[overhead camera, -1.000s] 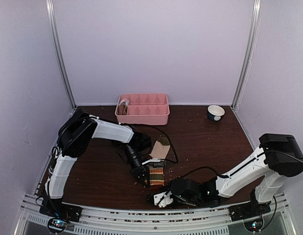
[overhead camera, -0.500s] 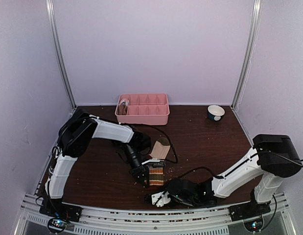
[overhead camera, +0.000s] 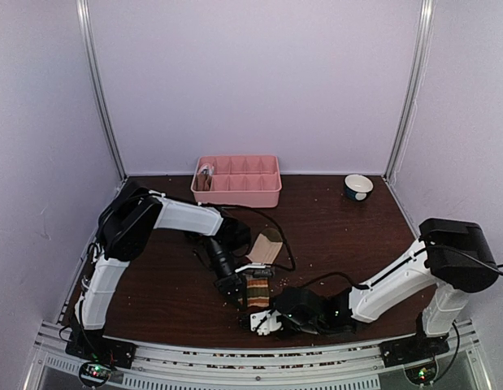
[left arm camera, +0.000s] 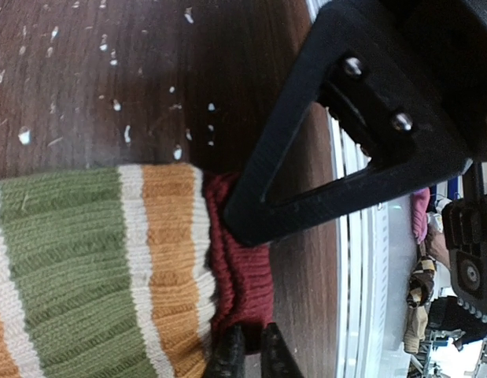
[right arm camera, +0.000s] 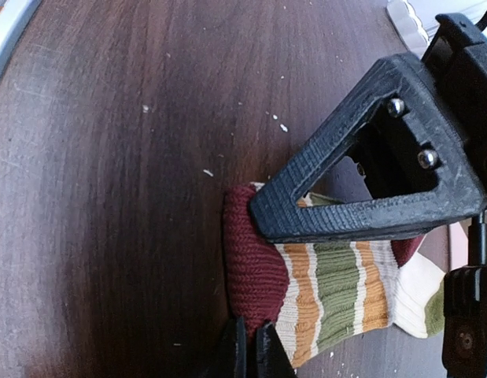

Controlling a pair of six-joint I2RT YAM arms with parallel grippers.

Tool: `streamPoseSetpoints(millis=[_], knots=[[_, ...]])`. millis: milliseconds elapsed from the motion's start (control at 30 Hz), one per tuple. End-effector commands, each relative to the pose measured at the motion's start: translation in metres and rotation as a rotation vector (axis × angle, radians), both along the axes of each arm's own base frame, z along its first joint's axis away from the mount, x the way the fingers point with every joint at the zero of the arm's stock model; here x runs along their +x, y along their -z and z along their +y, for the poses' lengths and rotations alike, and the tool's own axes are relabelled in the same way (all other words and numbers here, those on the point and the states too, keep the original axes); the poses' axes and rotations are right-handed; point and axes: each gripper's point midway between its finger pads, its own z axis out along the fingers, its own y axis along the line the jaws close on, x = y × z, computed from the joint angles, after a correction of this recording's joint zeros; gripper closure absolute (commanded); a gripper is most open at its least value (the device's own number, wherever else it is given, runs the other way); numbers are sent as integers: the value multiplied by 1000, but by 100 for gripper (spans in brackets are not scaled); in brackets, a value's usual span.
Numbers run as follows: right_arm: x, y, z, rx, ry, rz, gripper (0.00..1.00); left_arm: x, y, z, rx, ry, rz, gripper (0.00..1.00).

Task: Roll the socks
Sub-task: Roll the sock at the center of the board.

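Note:
The striped sock (overhead camera: 259,291) lies flat near the table's front, with green, orange and cream bands and a dark red end toward me. My left gripper (overhead camera: 239,294) is at its left side; in the left wrist view (left arm camera: 247,287) the jaws pinch the bunched dark red end of the sock (left arm camera: 86,260). My right gripper (overhead camera: 266,317) is at the sock's near end; in the right wrist view (right arm camera: 251,279) its jaws stand closed on the red end of the sock (right arm camera: 330,291). A cream sock with an olive toe (overhead camera: 267,246) lies just behind it and also shows in the right wrist view (right arm camera: 420,287).
A pink compartment tray (overhead camera: 236,191) stands at the back centre with a small item in its left end. A small bowl (overhead camera: 358,187) sits at the back right. The left arm's cable loops past the cream sock. The metal rail runs just in front of the grippers.
My right gripper has slid left and away from the rail, up to the striped sock's near end. The left gripper and the sock have stayed where they were.

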Motion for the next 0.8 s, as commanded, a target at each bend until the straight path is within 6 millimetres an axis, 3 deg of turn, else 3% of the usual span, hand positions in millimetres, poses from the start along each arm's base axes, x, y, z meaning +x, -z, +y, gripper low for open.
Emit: streamPoseSetpoints(millis=[0,133,267,400,467,600,767], knots=[[-8,19,-7,-48,10,180,100,20,38,20,97,37,-118,83],[-21,24,-8,-81,1,303,100,39,21,21,60,-13,-196,63],[-37,28,-10,-79,25,438,100,64,-15,19,-59,-112,-340,60],[-49,33,-16,-77,54,539,100,78,-53,21,-209,-203,-523,58],[-53,35,-18,-70,76,585,100,83,-63,22,-255,-241,-595,57],[-55,38,-19,-56,128,685,100,76,-78,23,-355,-283,-635,52],[-47,42,-19,7,239,918,100,51,-86,26,-432,-228,-567,50]])
